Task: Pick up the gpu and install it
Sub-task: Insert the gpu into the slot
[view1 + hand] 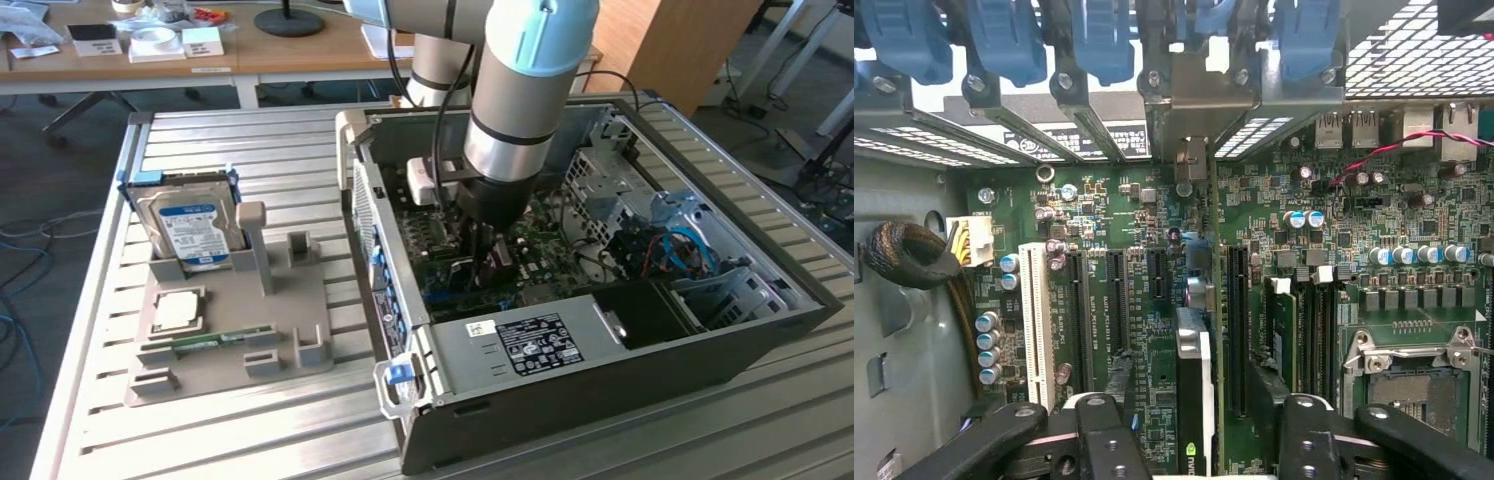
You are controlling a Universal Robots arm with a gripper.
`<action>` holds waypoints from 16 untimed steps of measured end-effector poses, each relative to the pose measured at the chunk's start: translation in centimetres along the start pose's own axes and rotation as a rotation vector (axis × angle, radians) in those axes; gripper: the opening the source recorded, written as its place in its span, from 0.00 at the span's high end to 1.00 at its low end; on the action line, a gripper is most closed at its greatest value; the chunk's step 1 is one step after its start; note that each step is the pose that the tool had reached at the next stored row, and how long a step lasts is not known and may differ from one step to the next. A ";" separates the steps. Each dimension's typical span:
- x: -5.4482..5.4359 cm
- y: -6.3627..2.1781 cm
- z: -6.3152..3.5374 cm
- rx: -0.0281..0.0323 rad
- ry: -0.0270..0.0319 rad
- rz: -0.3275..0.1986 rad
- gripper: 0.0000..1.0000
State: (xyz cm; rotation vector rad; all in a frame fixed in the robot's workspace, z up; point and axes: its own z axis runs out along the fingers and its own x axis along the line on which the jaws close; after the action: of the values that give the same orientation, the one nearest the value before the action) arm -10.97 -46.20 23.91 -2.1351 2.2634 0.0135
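We see the hand [1194, 420] spread wide, fingers [1109, 440] on both sides of the gpu [1194, 400], not gripping it. Gpu stands on edge in a motherboard [1104, 230] slot inside the open PC case [587, 350], w/ its bracket at the rear slots.
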 end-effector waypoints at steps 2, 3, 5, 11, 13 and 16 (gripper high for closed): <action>0.0 0.00 -0.15 -0.0001 0.0001 0.000 0.43; 0.0 0.00 -0.28 0.0000 -0.0001 0.000 0.43; 0.0 -0.01 -0.65 -0.0001 0.0001 0.000 0.43; -0.1 -0.03 -2.03 0.0000 -0.0001 0.000 0.43; -0.1 -0.03 -2.44 0.0000 -0.0001 0.000 0.43; -0.1 -0.04 -2.93 0.0000 0.0000 0.000 0.43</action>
State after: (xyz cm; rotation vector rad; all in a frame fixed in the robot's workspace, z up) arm -10.97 -46.20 26.84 -2.1351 2.2634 0.0135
